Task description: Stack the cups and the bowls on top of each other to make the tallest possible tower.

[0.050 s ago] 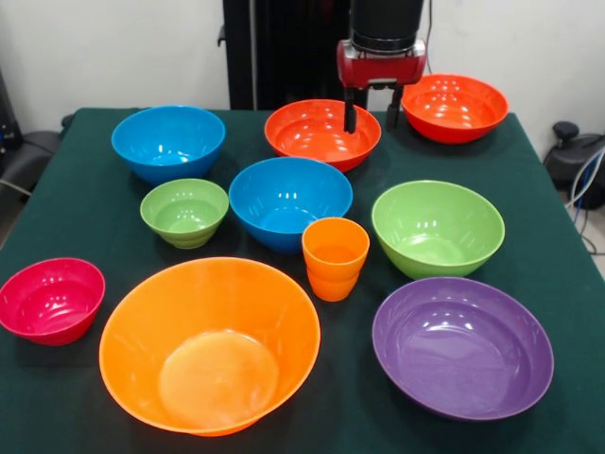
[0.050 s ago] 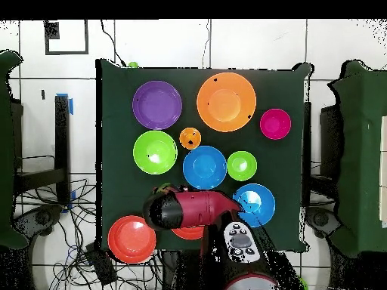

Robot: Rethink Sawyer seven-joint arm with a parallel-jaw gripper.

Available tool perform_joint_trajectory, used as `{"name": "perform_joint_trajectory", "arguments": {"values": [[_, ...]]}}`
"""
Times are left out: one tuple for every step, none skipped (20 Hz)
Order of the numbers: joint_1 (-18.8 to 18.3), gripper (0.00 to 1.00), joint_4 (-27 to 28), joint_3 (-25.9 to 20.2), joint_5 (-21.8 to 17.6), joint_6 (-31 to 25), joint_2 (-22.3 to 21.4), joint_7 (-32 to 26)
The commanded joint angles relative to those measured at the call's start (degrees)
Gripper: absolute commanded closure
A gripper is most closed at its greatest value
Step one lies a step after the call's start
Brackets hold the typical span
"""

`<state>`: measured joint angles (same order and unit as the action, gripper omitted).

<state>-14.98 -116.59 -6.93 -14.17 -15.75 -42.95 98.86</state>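
Note:
My gripper (image 1: 371, 112) hangs open and empty just above the right rim of a red-orange bowl (image 1: 307, 132) at the back. A second red-orange bowl (image 1: 454, 106) sits to its right. One orange cup (image 1: 335, 257) stands upright mid-table, in front of a blue bowl (image 1: 289, 200). Around it are another blue bowl (image 1: 168, 142), a small ribbed green bowl (image 1: 184, 212), a large green bowl (image 1: 437, 227), a crimson bowl (image 1: 51, 299), a large orange bowl (image 1: 210, 342) and a purple bowl (image 1: 461, 345). All stand apart, none stacked. In the overhead view the arm (image 2: 189, 210) hides the gripper and most of one red-orange bowl (image 2: 189, 233).
A dark green cloth (image 1: 85, 227) covers the table, and the bowls fill most of it. Overhead, dark chairs (image 2: 361, 151) stand at both sides and cables (image 2: 72, 226) lie on the tiled floor beside the robot's base.

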Motion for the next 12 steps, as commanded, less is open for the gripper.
{"name": "perform_joint_trajectory", "arguments": {"values": [[-2.3, 0.00, 1.9, -5.7, -1.7, -0.1, -1.7, 1.5], [-2.1, 0.00, 2.2, -5.0, -2.1, -0.9, -2.1, 1.2], [-2.0, 0.00, 2.6, -4.5, -2.3, -2.3, -2.4, 0.8], [-2.0, 0.00, 2.6, -4.1, -2.5, -2.4, -2.8, 0.9], [-2.3, 0.00, 2.8, -4.0, -2.8, -2.4, -3.1, 0.6], [-2.8, 0.00, 3.0, -4.2, -3.0, -3.8, -3.4, -0.5], [-3.2, 0.00, 3.0, -4.2, -3.3, -4.4, -3.5, -1.1], [-4.1, 0.00, 2.9, -4.6, -3.7, -4.5, -3.6, -1.9], [-4.9, 0.00, 2.8, -4.9, -4.1, -4.5, -3.7, -2.7], [-6.0, 0.00, 2.8, -5.4, -4.4, -6.1, -4.0, -4.4], [-7.2, 0.00, 2.6, -5.9, -4.9, -6.4, -4.3, -5.4], [-8.3, 0.00, 2.4, -6.4, -5.3, -6.8, -4.6, -6.5]]}}
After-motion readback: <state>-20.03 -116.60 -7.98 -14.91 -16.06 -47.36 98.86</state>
